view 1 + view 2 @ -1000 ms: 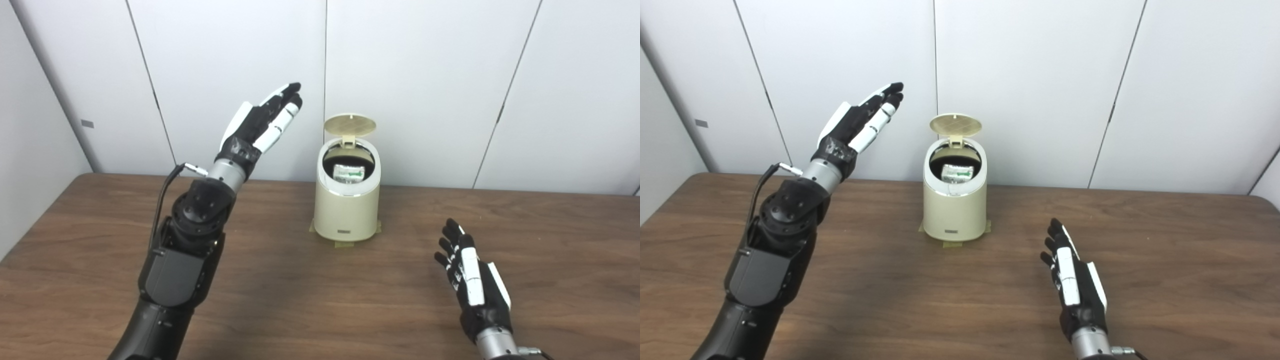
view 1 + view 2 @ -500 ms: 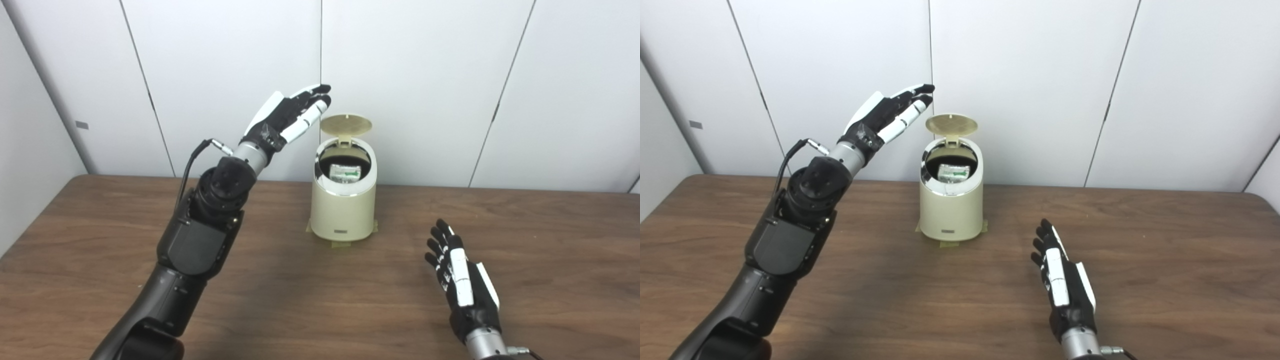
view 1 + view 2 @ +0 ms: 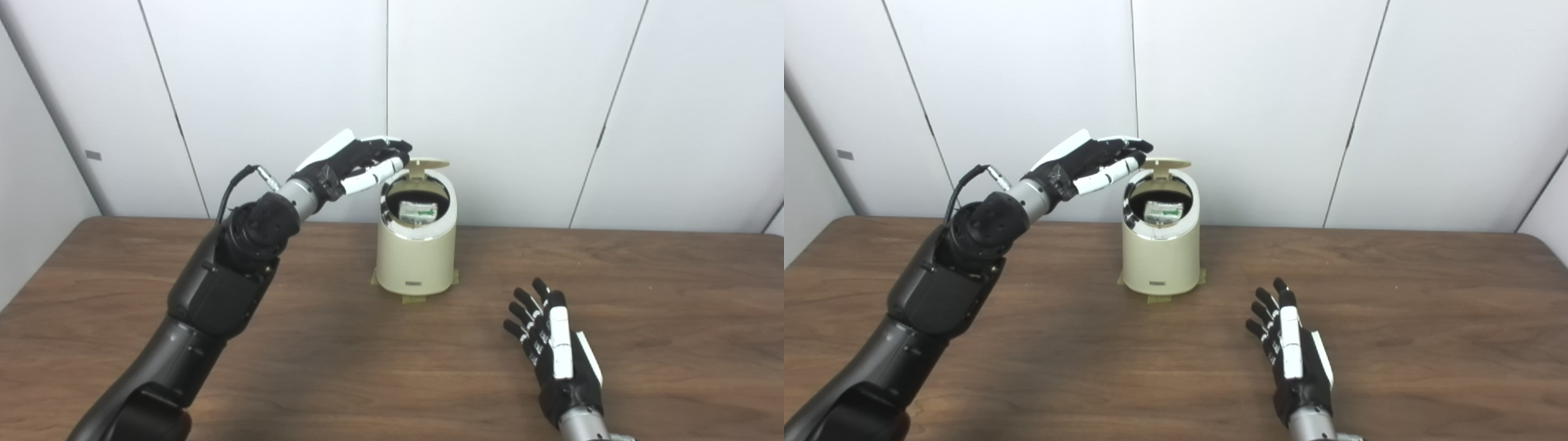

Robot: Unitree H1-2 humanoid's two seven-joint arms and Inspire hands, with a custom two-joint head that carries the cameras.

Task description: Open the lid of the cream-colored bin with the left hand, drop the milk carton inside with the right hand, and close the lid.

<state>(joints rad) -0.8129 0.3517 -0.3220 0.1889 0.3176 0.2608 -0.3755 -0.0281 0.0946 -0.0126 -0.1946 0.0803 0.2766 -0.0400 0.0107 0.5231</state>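
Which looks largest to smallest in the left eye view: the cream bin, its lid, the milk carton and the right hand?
1. Cream bin.
2. Right hand, though it sits nearer the camera, which inflates it.
3. Lid, seen nearly edge-on, and milk carton, partly hidden inside the bin: too alike to rank.

Milk carton (image 3: 418, 211) inside bin (image 3: 416, 257) on table (image 3: 343, 367), lid (image 3: 429, 164) hinged behind opening.

Bright, even light from overhead fills both views. The white wall panels (image 3: 508, 92) look flat and glare-free. Soft, diffuse shadows lie on the table (image 3: 367, 367) beneath the arms. Focus is sharp throughout, without visible blur.
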